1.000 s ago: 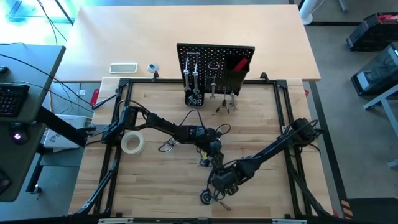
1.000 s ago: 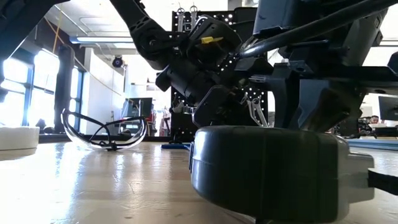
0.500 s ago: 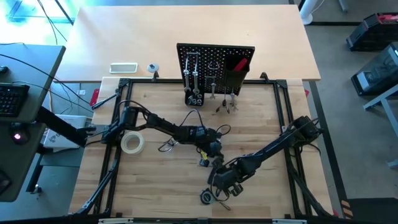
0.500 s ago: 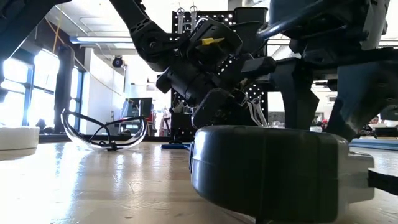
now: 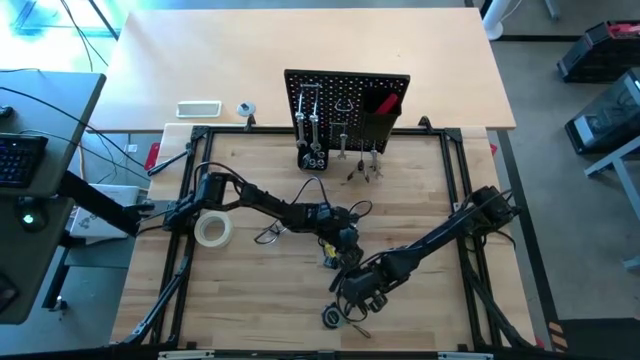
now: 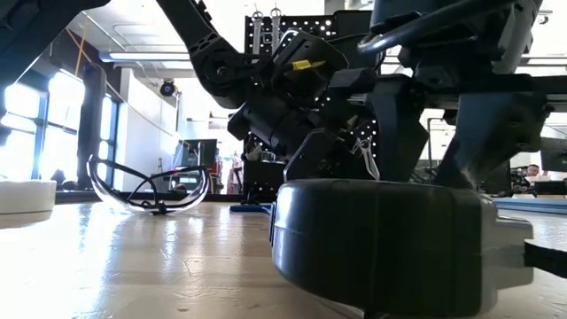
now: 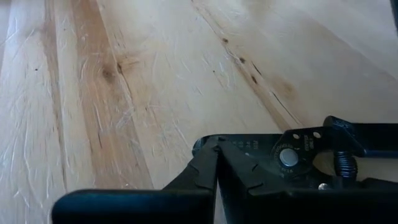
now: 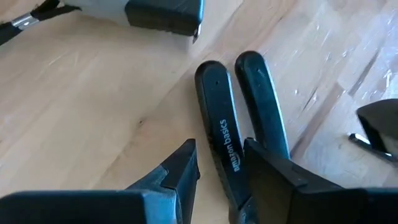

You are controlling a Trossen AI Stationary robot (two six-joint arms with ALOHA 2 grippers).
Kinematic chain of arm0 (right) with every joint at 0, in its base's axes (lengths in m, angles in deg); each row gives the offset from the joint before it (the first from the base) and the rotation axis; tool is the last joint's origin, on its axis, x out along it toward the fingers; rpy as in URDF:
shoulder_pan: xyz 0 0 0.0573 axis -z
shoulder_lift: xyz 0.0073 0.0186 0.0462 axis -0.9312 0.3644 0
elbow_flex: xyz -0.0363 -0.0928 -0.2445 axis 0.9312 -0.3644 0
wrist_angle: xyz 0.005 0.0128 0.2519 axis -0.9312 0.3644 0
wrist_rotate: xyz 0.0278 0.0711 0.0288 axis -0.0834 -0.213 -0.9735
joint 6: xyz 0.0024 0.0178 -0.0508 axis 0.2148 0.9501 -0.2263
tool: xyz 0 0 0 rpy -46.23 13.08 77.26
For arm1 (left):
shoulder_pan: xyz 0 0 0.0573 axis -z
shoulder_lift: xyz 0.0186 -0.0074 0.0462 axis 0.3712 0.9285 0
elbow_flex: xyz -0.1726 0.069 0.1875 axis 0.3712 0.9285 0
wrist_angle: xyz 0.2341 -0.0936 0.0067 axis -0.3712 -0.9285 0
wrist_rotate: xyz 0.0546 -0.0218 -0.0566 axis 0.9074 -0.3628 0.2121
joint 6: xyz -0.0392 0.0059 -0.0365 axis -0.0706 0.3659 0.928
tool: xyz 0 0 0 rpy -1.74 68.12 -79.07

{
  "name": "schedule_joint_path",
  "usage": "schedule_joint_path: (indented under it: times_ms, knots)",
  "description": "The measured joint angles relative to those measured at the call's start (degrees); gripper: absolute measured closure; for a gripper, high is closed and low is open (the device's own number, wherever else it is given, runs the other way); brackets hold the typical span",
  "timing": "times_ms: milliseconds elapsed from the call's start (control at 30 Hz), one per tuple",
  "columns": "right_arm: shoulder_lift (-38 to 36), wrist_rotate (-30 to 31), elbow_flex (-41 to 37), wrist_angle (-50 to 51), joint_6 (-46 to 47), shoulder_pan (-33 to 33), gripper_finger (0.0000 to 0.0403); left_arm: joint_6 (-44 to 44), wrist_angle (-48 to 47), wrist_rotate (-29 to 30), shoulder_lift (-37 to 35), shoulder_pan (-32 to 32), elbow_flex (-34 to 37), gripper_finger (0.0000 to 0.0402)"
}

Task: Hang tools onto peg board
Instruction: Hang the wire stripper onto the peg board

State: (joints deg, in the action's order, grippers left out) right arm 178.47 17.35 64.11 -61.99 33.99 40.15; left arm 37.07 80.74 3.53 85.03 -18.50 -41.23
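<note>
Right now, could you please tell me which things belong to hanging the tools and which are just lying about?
For the job: peg board, black-handled pliers, tape roll, glasses.
Lying about: white tray, keyboard.

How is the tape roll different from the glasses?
The tape roll is a pale ring; the glasses are see-through with thin dark arms. The tape roll lies flat; the glasses stand taller. Both sit on the table, not hung on the peg board.
</note>
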Motion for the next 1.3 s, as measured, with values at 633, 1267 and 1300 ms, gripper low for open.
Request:
schedule_joint_path:
  times_ms: [633, 1267, 1300]
  knots:
    - [2.61, -4.89, 0.89, -0.33, -0.22, 3.07, 0.0279, 1.39, 1.81, -0.06, 0.11, -0.33, 0.16, 0.0401]
    - [6.54, -0.07, 1.07, -5.47, 0.40, 2.85, 0.0331, 2.77, 1.58, -0.39, 0.11, -0.61, 0.16, 0.0401]
    - [6.54, 0.05, 1.16, -5.34, 0.70, 2.85, 0.0331, 2.93, 1.58, -0.44, 0.11, -0.61, 0.16, 0.0401]
